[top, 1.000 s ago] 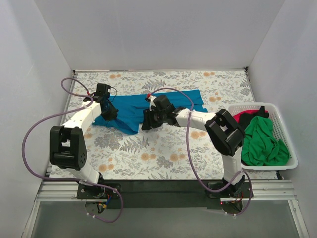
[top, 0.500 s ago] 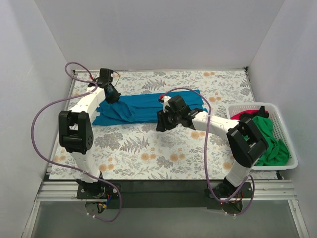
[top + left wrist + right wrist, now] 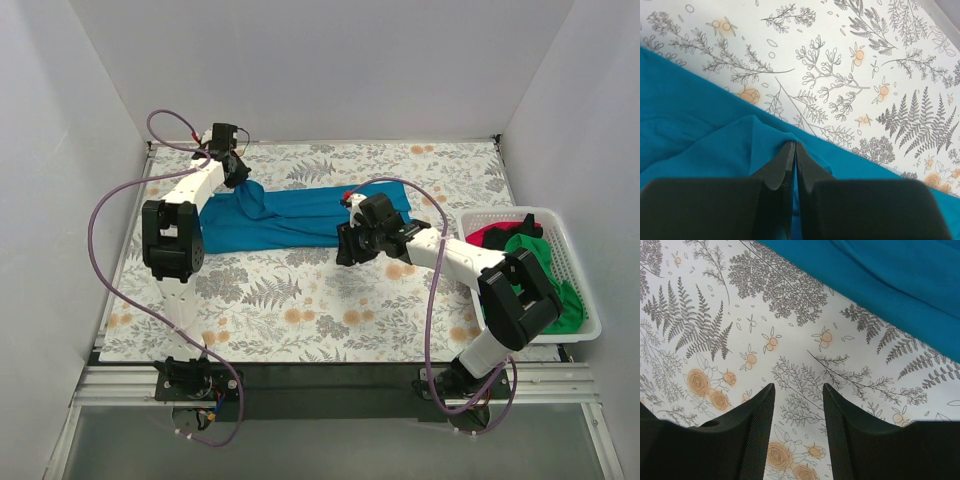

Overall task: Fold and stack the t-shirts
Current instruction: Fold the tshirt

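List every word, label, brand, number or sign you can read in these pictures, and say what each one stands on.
None can be read: the teal t-shirt, the white basket and the floral tablecloth show no readable text.

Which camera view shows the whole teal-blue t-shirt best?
The top external view: the teal-blue t-shirt is almost wholly visible on the floral table. The left wrist view shows only the fold pinched in the left gripper; the right wrist view shows only one edge.
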